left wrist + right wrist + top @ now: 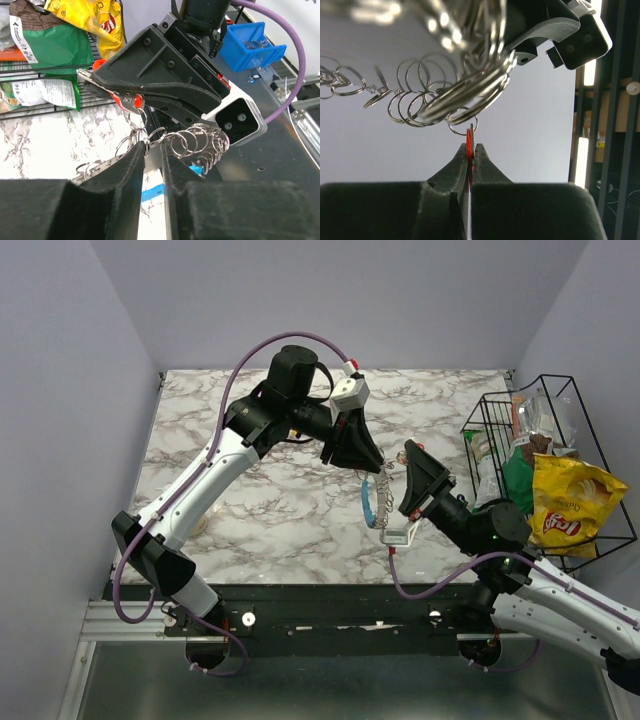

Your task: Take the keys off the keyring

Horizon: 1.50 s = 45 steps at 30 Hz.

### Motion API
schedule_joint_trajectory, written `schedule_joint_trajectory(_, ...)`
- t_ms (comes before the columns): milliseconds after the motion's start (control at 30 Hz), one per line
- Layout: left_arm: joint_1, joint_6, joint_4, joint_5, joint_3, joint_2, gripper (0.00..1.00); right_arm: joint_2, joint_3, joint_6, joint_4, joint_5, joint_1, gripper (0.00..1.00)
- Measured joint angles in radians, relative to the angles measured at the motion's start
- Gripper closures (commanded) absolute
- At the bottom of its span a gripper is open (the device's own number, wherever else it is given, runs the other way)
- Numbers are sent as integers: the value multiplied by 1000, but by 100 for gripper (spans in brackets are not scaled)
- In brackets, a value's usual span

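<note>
The keyring hangs in the air between my two grippers as a bunch of silver split rings (200, 142) with a bright blue strip (370, 502) below them. My left gripper (374, 462) is over the table's middle. In the left wrist view its fingertips (152, 147) are slightly apart at the rings. My right gripper (410, 453) is shut on a red-headed key (470, 142), seen edge-on between the pads, with a small ring through its head. The same key (128, 100) shows in the left wrist view. Other keys are not visible.
The marble table (250, 500) lies below both grippers. A black wire basket (590, 455) with snack bags, one a yellow chip bag (570, 505), stands at the right edge. A blue bin (250, 45) sits beyond the table front.
</note>
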Motion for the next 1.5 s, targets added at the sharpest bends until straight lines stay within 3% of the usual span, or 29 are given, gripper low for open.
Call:
schedule_joint_trajectory(433, 9, 19, -62, -30, -15, -2, 50, -10, 8, 0, 13, -7, 0, 99)
schedule_joint_trajectory(733, 10, 60, -129, -126, 140, 49, 45, -13, 7, 0, 16, -7, -1, 99)
schedule_joint_trajectory(1500, -90, 183, -261, -222, 331, 167, 43, -31, -8, 0, 15, -8, -1, 99)
